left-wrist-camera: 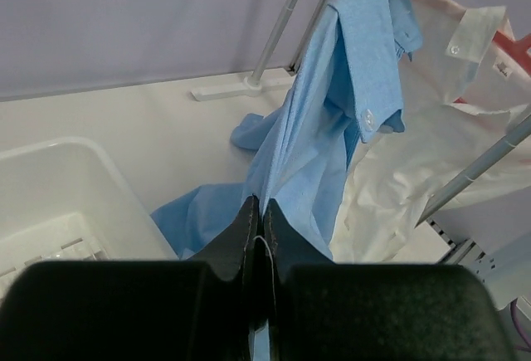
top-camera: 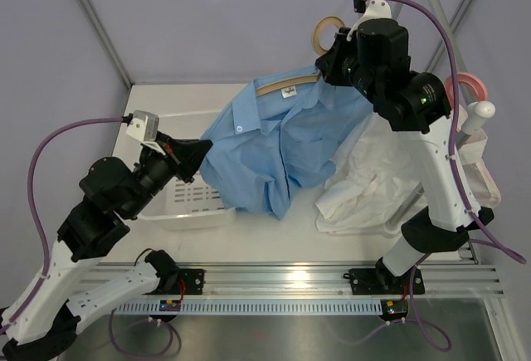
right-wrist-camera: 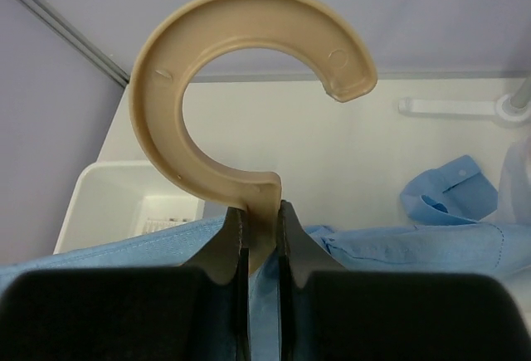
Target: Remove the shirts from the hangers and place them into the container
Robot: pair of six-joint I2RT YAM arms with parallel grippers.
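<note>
Left gripper (left-wrist-camera: 259, 212) pinching blue shirt (left-wrist-camera: 307, 162), rumpled, on tan hanger (right-wrist-camera: 155, 87)

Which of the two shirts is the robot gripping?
The light blue shirt, pinched by the left gripper; neither gripper touches the white shirt beside it.

- Bright, even, diffuse light in all views; colours clear.
- Overhead: soft shadow under the blue shirt (top-camera: 274, 149) on the table (top-camera: 274, 245), centre frame.
- Wrist views: tan hanger (right-wrist-camera: 158, 104) sharp; black fingers (right-wrist-camera: 220, 249) at bottom edge dark, blurred.
</note>
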